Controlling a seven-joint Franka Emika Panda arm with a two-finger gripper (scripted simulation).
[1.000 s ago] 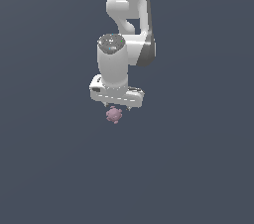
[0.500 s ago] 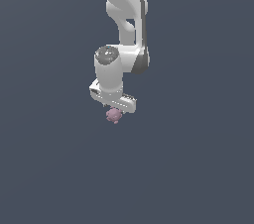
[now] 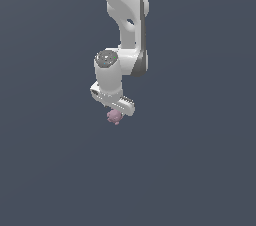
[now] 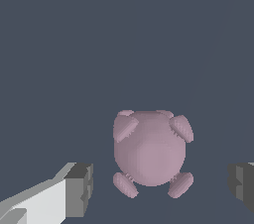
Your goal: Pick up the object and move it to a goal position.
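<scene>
Item 1. Plain dark slate-blue ground [image 3: 50, 170]: a flat, unmarked surface filling both views, with no visible edge or texture.

Item 2. White jointed robot arm with dark grey joint bands [image 3: 125, 15]: it enters from the top of the exterior view and descends in stacked rounded segments. A grey-capped cylindrical wrist section sits low on it, toward the exterior view's left of the upper links.

Item 3. White bar-shaped gripper with grey finger pads [image 3: 116, 110]: mounted beneath the wrist, its body tilted so that the end toward the exterior view's right sits lower. In the wrist view the gripper [image 4: 159, 186] is spread wide, one grey-tipped white finger [image 4: 79, 188] at one side of the picture and the other at the opposite edge, largely cut off by the frame. The fingers stand well apart, with clear gaps between each pad and what lies between them; neither pad touches it.

Item 4. Small dusty-pink rounded blob of an object with several stubby knobs [image 3: 115, 116]: in the exterior view it shows just below the gripper, partly overlapped by the gripper's lower edge. In the wrist view the object [image 4: 150, 152] lies between the two fingers, nearer the more visible one, with two knobs on its far side and two on its near side. Whether it rests on the ground cannot be told from either view.
</scene>
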